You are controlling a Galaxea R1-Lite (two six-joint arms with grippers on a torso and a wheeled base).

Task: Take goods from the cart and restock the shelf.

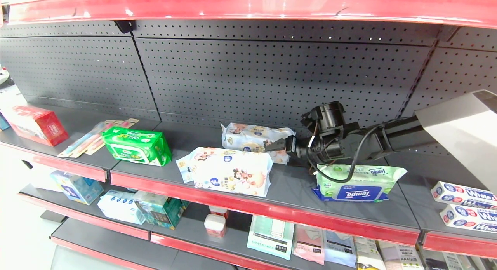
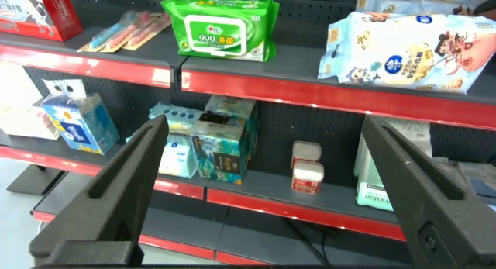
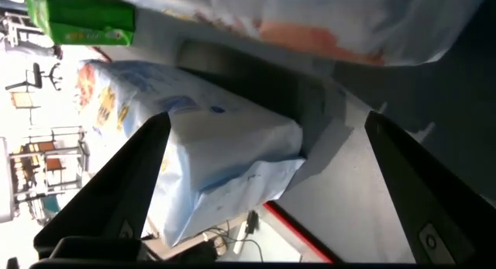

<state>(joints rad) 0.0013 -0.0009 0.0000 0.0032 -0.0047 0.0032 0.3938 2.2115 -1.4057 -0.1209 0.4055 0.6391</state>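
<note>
On the middle shelf lie a green wipes pack, a large white cartoon-print pack at the front and a second white pack behind it. My right gripper is over the shelf with its tips at the rear pack's right end. In the right wrist view the right gripper is open, with a white and blue pack lying between and just beyond its fingers. My left gripper is open and holds nothing, out in front of the lower shelves; the green wipes pack and the cartoon-print pack lie above it.
A pale green and blue tissue pack lies under my right arm. Toothpaste boxes sit at the right, a red box and toothbrushes at the left. The lower shelves hold several boxes and packs.
</note>
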